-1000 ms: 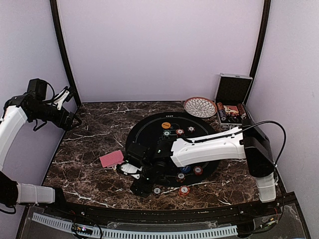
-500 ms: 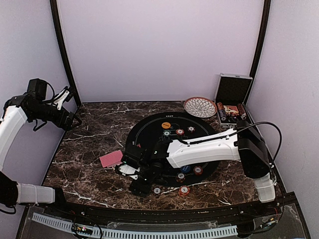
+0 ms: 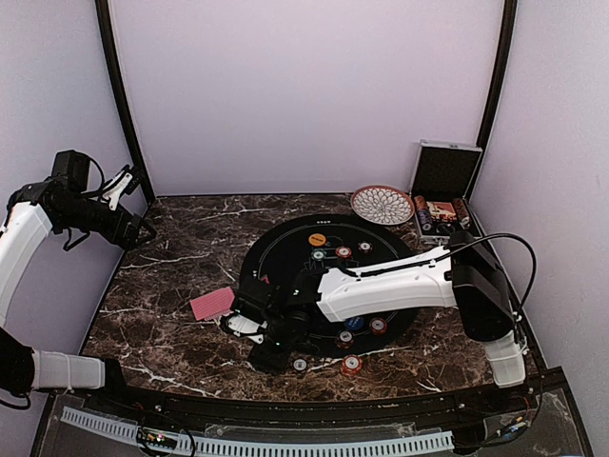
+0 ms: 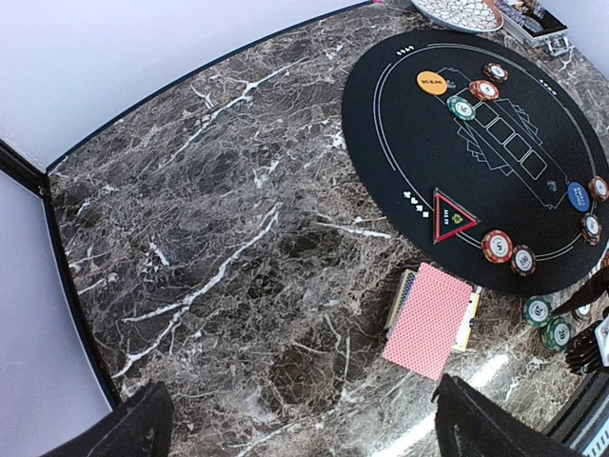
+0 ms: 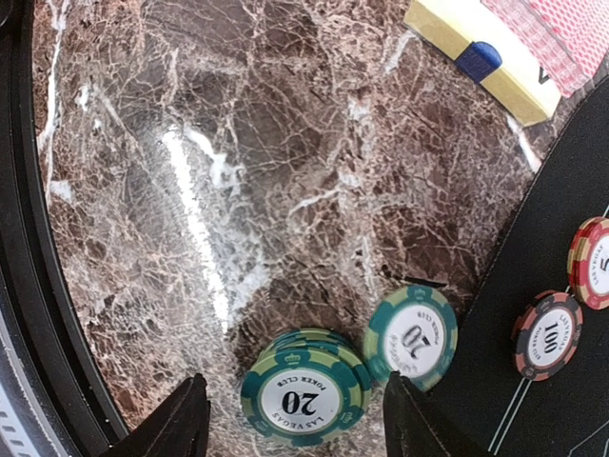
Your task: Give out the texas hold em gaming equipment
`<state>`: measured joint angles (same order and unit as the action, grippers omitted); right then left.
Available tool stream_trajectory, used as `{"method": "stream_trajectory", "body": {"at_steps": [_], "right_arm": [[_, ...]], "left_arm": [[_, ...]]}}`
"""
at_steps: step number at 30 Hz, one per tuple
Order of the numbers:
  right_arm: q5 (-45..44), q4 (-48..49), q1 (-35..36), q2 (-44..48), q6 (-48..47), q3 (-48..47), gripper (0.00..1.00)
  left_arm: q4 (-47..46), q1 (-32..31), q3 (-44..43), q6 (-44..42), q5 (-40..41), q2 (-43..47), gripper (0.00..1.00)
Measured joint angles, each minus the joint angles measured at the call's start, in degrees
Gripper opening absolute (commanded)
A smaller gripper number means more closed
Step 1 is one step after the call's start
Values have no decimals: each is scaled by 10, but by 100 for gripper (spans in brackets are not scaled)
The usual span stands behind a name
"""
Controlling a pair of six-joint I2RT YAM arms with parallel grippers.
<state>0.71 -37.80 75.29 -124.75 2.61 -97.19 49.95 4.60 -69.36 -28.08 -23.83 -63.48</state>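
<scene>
Right end effector (image 5: 297, 419), parted, straddles green chip stack (image 5: 304, 398), apparently not touching; left end effector (image 4: 304, 424) spread wide, aloft.

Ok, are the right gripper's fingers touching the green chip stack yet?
Apart. In the right wrist view the right gripper straddles the green chip stack, and bare marble tabletop shows between the left finger and the chips.

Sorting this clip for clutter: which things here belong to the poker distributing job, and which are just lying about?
Job: cards, green chips, red chips, orange disc, blue disc.
Lying about: bowl, case.
</scene>
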Motion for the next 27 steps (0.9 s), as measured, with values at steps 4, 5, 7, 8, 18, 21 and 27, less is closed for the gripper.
{"method": "stream_trajectory", "body": {"at_steps": [4,5,7,8,18,21,27], "right_arm": [[-11,-3,0,0,-4,-5,60],[-13,-4,0,0,-5,-6,60],[-18,-7,0,0,-6,-7,60],[-19,-9,0,0,-7,-7,60],[-17,-21,-3,0,-7,-14,54],[-15,-21,-3,0,-7,-14,52],[-4,-21,-4,-6,-7,-14,50]], "left_arm": [[0,0,0,0,0,0,99],[0,0,0,0,0,0,99],[0,0,0,0,0,0,99],[0,0,0,0,0,0,99],[0,0,0,0,0,3,99],[0,0,0,0,0,3,99],[0,0,0,0,1,3,99]]}}
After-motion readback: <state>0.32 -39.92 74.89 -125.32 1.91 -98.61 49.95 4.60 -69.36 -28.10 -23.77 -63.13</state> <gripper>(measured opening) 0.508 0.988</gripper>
